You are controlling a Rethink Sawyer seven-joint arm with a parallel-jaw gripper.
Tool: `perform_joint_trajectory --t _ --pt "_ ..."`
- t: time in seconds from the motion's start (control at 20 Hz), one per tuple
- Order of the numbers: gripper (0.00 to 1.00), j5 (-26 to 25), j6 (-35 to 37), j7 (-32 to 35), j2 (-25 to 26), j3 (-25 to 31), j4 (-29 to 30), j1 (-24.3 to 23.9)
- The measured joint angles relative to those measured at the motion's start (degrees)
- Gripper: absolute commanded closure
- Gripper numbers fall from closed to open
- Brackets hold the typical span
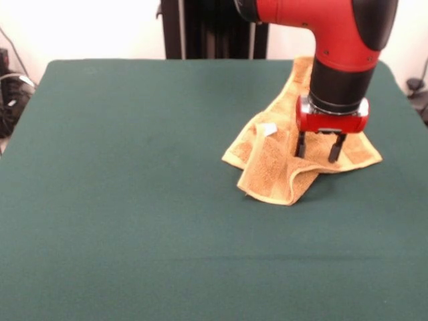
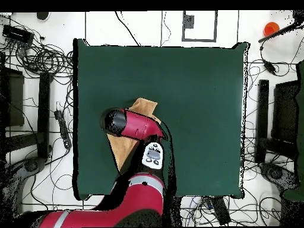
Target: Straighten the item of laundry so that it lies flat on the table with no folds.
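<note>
Towel (image 1: 281,164) sits crumpled near the tabletop (image 1: 134,200) edge by the robot base, one flap doubled over. Gripper (image 1: 319,155) is down on it, jaws spread, nothing pinched yet. Step: grasp. Next: close on a fold, drag outward to unfold.

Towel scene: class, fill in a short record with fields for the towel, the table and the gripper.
towel: golden-orange, crumpled, folded over itself, small white label showing
table: dark green cloth top, towel lies toward the robot's side
gripper: open, fingers pointing down onto the towel
arm: red and black, covering most of the towel from overhead
task state: not yet flat
</note>
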Motion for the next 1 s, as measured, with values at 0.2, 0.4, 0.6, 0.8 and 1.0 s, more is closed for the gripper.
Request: perform_joint_trajectory --t 0.2,0.4,0.6,0.8,1.0 --pt "0.00 0.1 0.0 0.0 0.0 0.1 0.0 -0.1" --pt "0.00 0.2 0.0 0.0 0.0 0.2 0.0 -0.2" --pt "0.00 0.3 0.0 0.0 0.0 0.3 0.0 -0.2" --pt "0.00 0.3 0.0 0.0 -0.1 0.7 0.0 -0.4" --pt "0.00 0.6 0.0 0.0 -0.3 1.5 0.0 -0.5"
